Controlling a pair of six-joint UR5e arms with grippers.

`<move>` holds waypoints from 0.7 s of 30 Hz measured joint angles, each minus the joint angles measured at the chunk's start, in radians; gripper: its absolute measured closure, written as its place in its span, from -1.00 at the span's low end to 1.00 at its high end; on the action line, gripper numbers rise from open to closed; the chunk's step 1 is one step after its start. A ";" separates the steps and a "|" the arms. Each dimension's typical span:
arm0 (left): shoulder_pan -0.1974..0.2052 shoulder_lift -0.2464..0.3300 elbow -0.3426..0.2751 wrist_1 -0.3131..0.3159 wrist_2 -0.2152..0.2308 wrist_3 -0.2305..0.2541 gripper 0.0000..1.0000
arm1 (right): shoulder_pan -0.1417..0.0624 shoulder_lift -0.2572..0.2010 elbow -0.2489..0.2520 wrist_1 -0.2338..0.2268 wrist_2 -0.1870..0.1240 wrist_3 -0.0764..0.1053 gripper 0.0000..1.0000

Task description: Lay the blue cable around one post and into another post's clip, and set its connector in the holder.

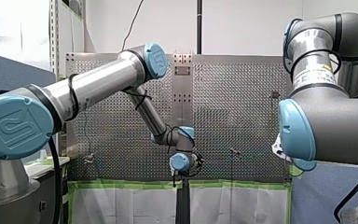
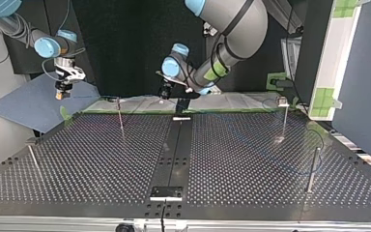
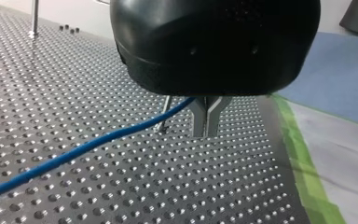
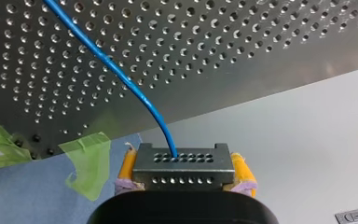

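Note:
The blue cable (image 3: 98,142) runs over the perforated table out of my left gripper (image 3: 206,133), whose black body and metal fingers are shut on it just above the plate. My right gripper (image 4: 185,173) has its yellow pads shut on the cable's grey connector block (image 4: 184,168), and the cable (image 4: 116,70) leads away from the block over the table's edge. In the top view my left gripper (image 2: 164,93) hangs at the far middle and my right gripper (image 2: 63,91) is off the far left corner. Thin posts (image 2: 120,116) (image 2: 284,118) stand on the table.
Two more posts (image 2: 33,157) (image 2: 313,166) stand nearer the top view's camera. A black centre strip (image 2: 174,154) carries a pale bracket (image 2: 166,193) at the near end. Green tape (image 4: 88,161) edges the table, with a blue board (image 2: 29,104) beyond the far left corner.

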 joint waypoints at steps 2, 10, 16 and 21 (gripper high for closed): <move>-0.006 0.001 0.000 -0.013 -0.004 0.014 0.91 | 0.002 0.000 0.000 0.007 0.002 -0.010 1.00; -0.036 0.002 -0.001 -0.066 -0.034 0.072 0.91 | 0.004 0.001 0.001 0.014 0.025 -0.028 1.00; -0.061 0.024 -0.006 -0.073 -0.038 0.088 0.91 | 0.000 0.001 0.001 0.012 0.029 -0.026 1.00; -0.081 0.054 -0.016 -0.074 -0.039 0.092 0.91 | -0.001 0.001 0.000 0.010 0.027 -0.024 1.00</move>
